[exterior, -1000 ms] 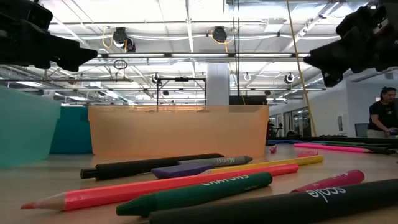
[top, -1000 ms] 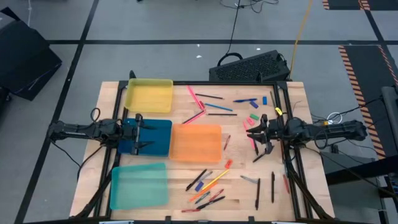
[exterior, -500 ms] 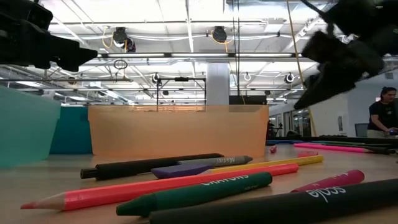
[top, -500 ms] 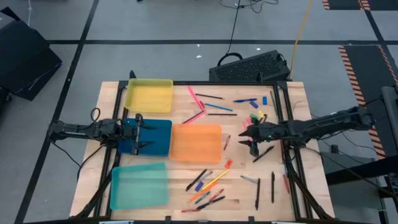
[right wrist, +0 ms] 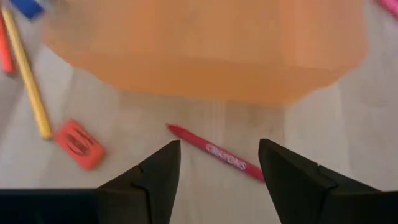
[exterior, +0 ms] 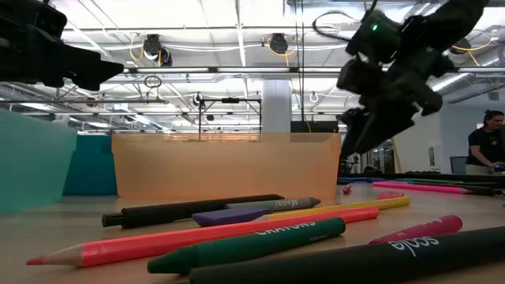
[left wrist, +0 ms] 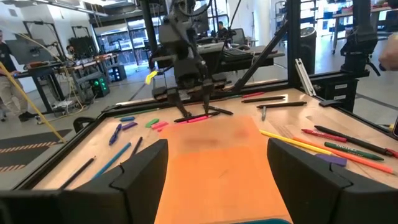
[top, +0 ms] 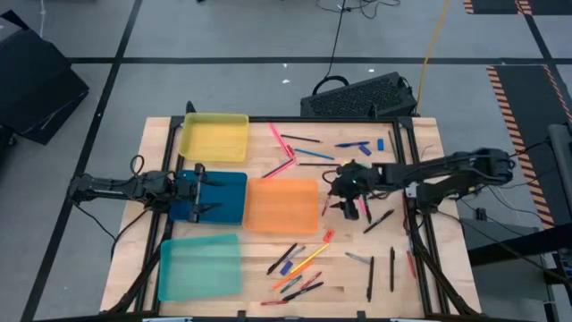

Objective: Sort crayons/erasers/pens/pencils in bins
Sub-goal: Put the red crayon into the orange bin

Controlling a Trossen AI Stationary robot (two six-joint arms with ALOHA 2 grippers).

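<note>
The right gripper hangs with its fingers spread wide and empty; a red crayon lies on the wood in the gap between their tips, with the orange bin just beyond it. A red eraser and yellow pencil lie off to one side. The left gripper waits over the dark blue bin, fingers parted and empty.

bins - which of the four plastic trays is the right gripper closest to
The orange plastic bin. The open right gripper hangs just off its right edge, over a red crayon; the yellow, dark blue and teal bins lie farther left.
</note>
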